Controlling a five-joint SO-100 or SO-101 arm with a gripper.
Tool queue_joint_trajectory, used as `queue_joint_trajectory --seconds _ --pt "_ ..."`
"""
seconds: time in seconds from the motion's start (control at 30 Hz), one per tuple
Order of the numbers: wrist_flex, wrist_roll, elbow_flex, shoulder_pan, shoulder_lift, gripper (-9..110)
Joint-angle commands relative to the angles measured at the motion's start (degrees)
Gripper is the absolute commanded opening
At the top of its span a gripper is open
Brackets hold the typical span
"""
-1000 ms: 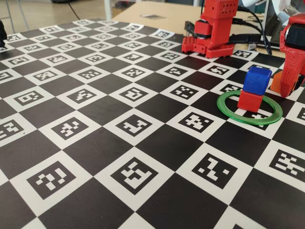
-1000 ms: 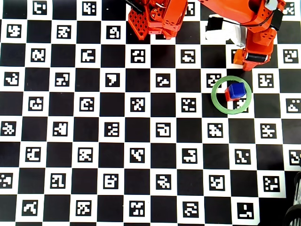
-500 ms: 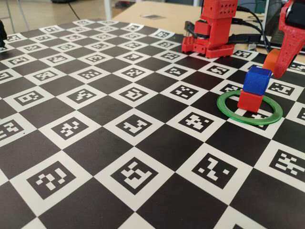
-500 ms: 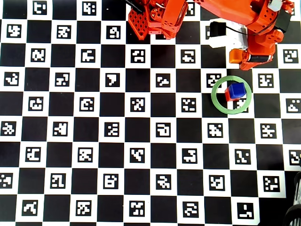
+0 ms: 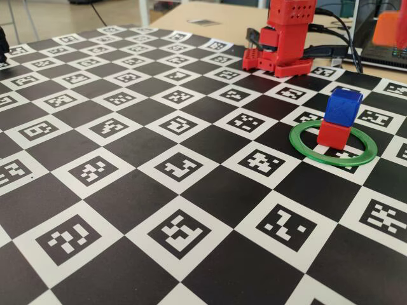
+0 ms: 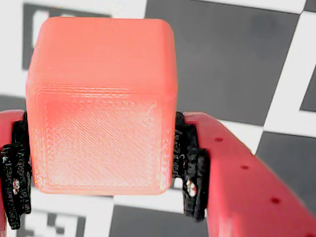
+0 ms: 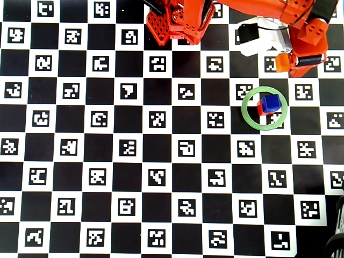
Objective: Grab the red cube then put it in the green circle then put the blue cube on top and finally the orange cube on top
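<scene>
The red cube [image 5: 334, 134] sits inside the green circle [image 5: 305, 147], and the blue cube [image 5: 343, 105] rests on top of it, slightly turned. The overhead view shows the same stack: blue cube [image 7: 271, 102] over red cube [image 7: 260, 107] within the green circle [image 7: 246, 115]. My gripper [image 6: 101, 170] is shut on the orange cube [image 6: 101, 103], with black pads [image 6: 190, 168] pressed on its two sides. The orange cube [image 5: 389, 28] hangs high above the board, behind and to the right of the stack. From overhead the orange cube [image 7: 282, 62] lies just above the ring.
The red arm base [image 5: 283, 44] stands at the far edge of the checkered marker board [image 5: 191, 210], with cables behind it. In the overhead view a white part is mounted on the arm [image 7: 269, 11]. A dark object [image 7: 336, 244] shows at the bottom right corner.
The gripper has risen from the board beside the ring, carrying the orange cube upward. The red and blue stack has not moved.
</scene>
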State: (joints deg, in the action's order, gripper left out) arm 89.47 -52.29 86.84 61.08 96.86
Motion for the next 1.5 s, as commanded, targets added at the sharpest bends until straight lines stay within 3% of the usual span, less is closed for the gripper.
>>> queue_joint_trajectory --seconds 0.0,0.43,1.47 --pt "0.35 2.2 -5.54 -2.46 5.36 12" --pt "-0.97 11.16 -8.53 -13.01 3.43 11" --pt "-6.24 11.87 -9.05 -11.69 -11.16 11"
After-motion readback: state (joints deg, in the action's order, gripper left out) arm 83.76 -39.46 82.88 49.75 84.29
